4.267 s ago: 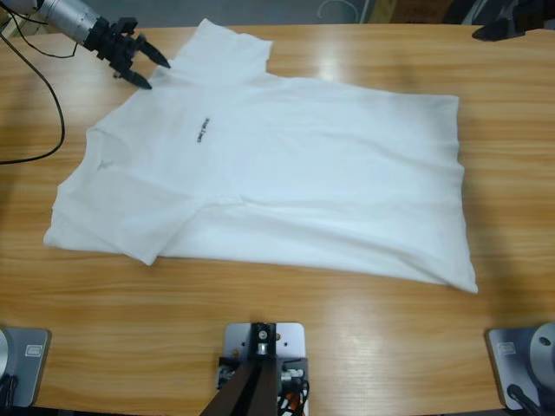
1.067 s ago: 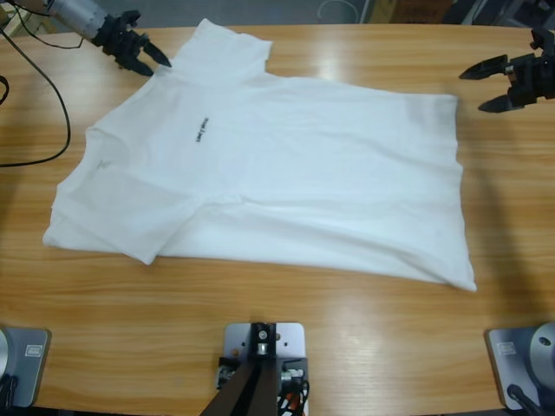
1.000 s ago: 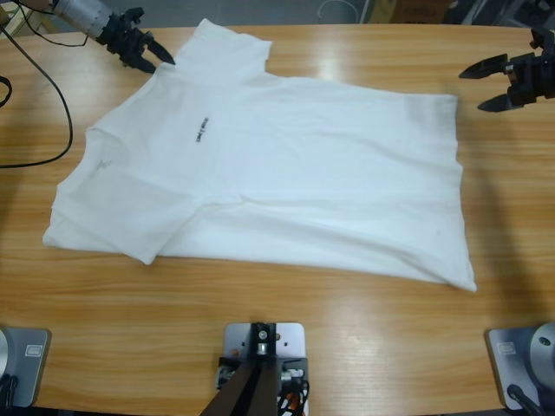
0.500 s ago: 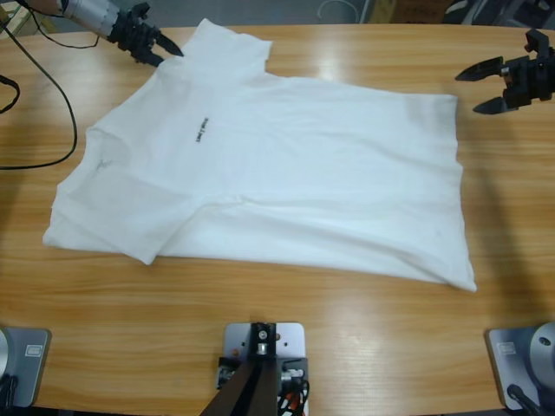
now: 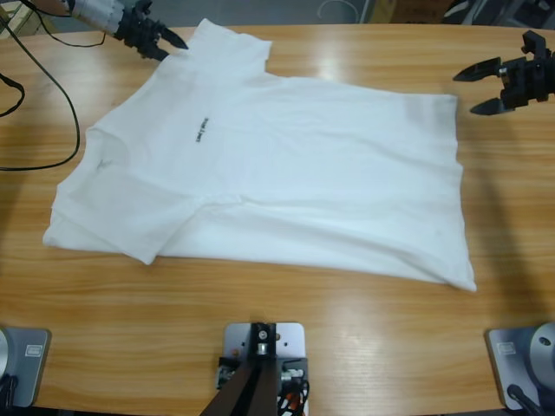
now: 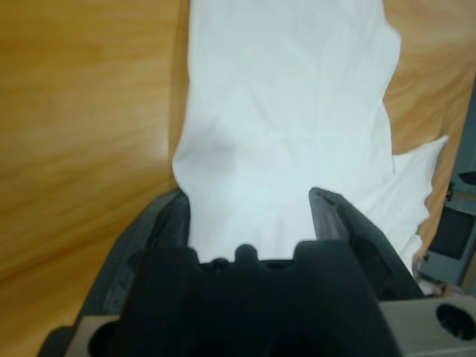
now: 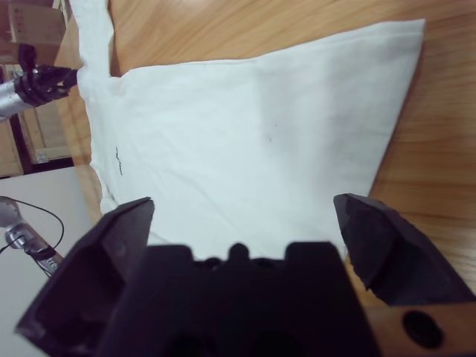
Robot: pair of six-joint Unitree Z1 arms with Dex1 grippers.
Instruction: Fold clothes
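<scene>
T-shirt [image 5: 277, 165] flat on tabletop [image 5: 286, 334] | left pincer [image 5: 165, 43] at its sleeve, jaws apart | right pincer [image 5: 486, 87] wide, beside hem

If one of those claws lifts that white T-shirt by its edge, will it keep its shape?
Probably not. The T-shirt lies limp and wrinkled on the table, so it would likely droop. It looks thin, so probably light. Pushed, it would likely bunch rather than slide.

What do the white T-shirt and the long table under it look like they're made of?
The white short-sleeved T-shirt looks like soft, matte woven or knit cloth, probably cotton: it lies limp with gentle creases. The long table looks like wood or wood-pattern laminate: streaky brown grain, with a slight sheen that reflects light.
</scene>
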